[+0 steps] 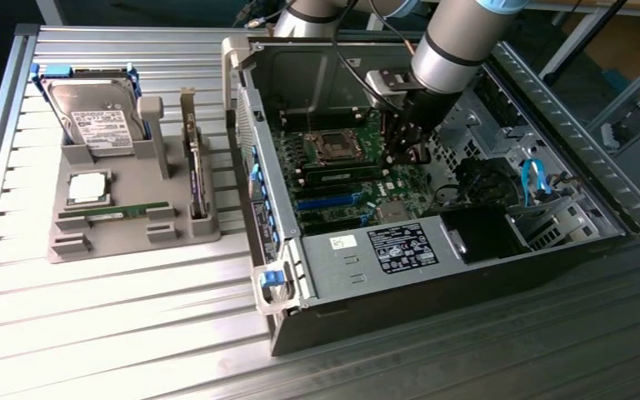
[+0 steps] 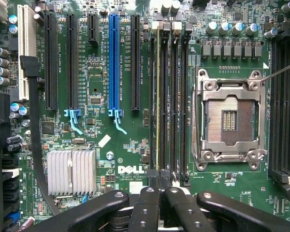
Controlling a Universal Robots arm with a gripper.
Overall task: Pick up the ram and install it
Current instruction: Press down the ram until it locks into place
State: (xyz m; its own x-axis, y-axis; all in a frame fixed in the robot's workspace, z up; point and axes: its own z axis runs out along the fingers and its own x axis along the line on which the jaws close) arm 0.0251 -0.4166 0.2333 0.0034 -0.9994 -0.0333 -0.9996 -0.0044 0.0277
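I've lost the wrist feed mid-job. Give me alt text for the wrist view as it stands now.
The shut gripper hangs over a green motherboard, its fingertips at the end of a bank of memory slots where a ram stick stands edge-on. Beside the slots is an empty processor socket; also visible are a blue expansion slot and a silver heatsink.

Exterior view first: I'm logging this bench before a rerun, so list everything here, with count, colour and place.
computer case: one, black, open, at the exterior view's right
motherboard: one, green, inside the case
ram: two, green, one in the holder behind its empty front slot, one in the motherboard's memory slots
processor chip: one, silver, on the holder
hard drive: one, silver, standing at the holder's back
card: one, dark, upright in the holder
holder: one, grey, on the table
gripper: one, black, shut, over the motherboard
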